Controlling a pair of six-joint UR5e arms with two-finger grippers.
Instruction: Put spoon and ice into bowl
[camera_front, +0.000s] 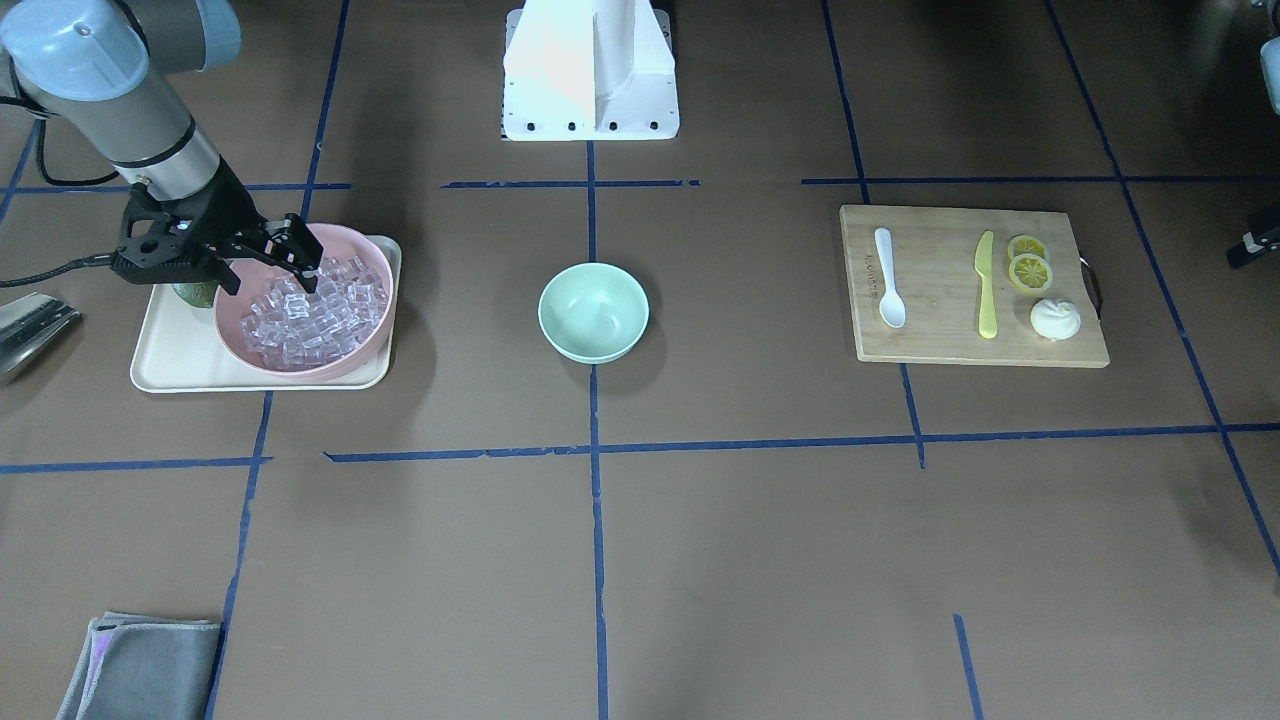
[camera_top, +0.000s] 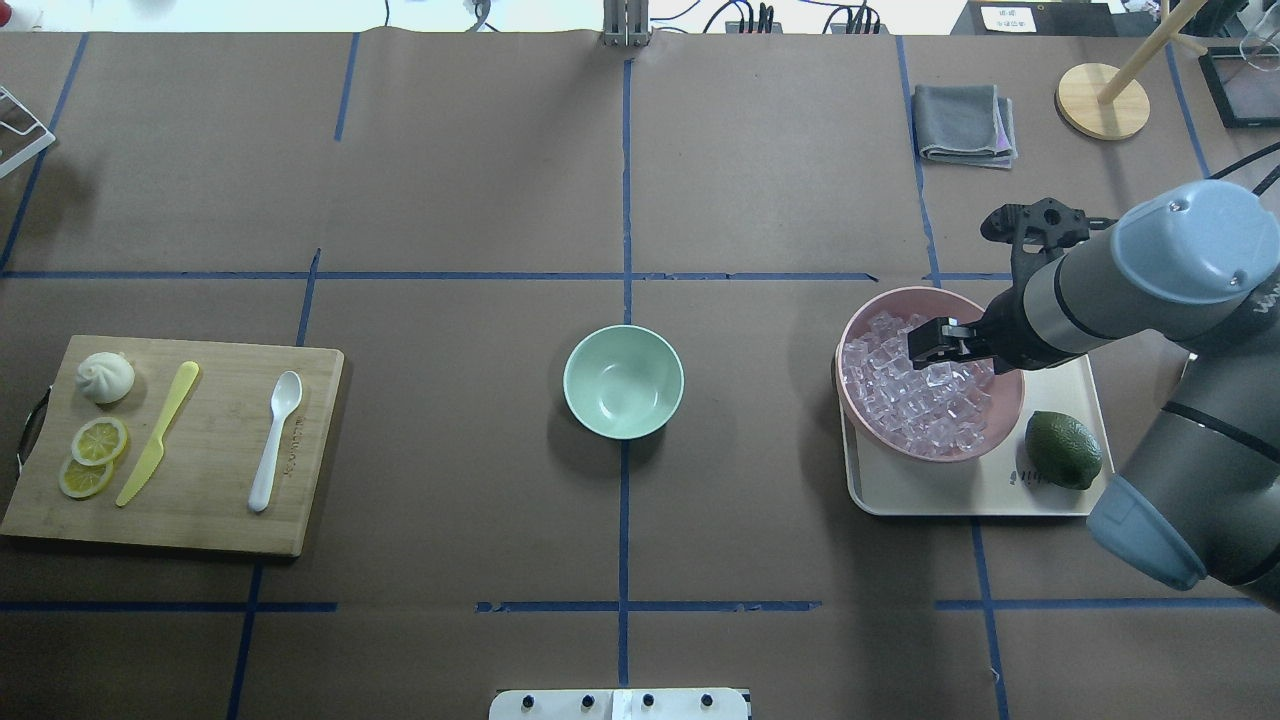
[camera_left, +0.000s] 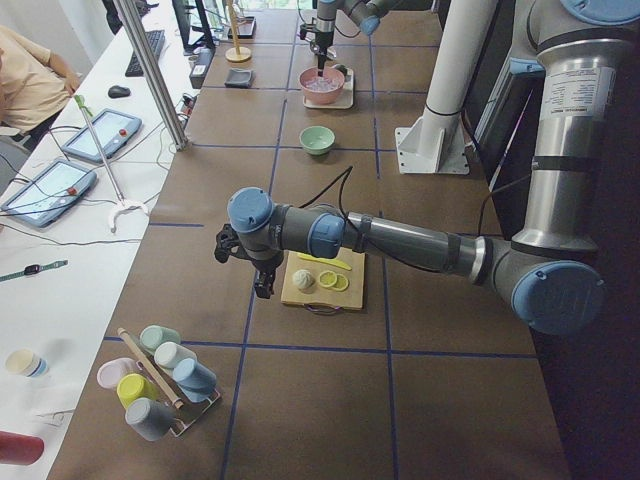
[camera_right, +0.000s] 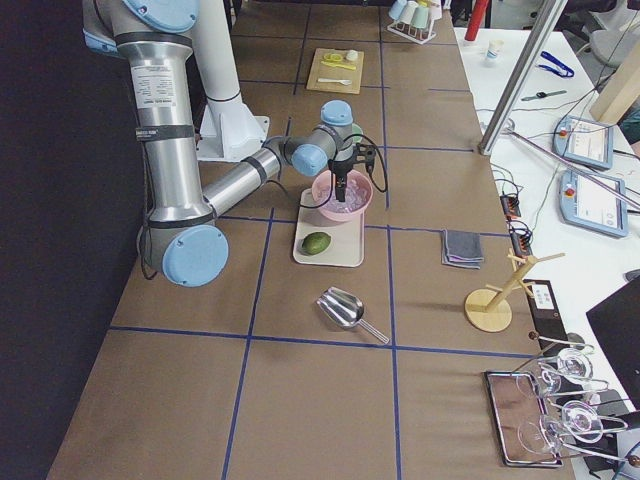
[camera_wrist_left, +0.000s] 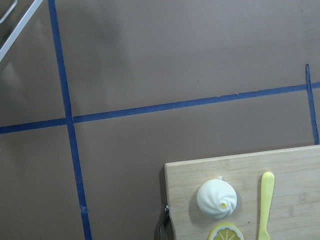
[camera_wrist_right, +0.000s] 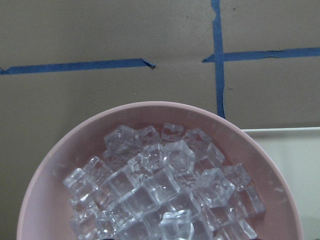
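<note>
The white spoon (camera_front: 888, 280) lies on a wooden cutting board (camera_front: 940, 340), beside a yellow-green knife (camera_front: 987, 285); it also shows in the overhead view (camera_top: 275, 435). The mint-green bowl (camera_front: 593, 312) stands empty at the table's middle. The ice (camera_front: 310, 315) fills a pink bowl (camera_front: 300, 372) on a cream tray (camera_front: 170, 370). My right gripper (camera_front: 270, 287) hangs open just above the ice, holding nothing. My left gripper (camera_left: 262, 285) hovers off the cutting board's outer end, near the bun; I cannot tell if it is open or shut.
Lemon slices (camera_front: 1029, 262) and a white bun (camera_front: 1055, 319) share the board. An avocado (camera_top: 1063, 450) lies on the tray beside the pink bowl. A metal scoop (camera_front: 30, 325), a folded grey cloth (camera_top: 965, 122) and a wooden stand (camera_top: 1103, 100) are on the right arm's side.
</note>
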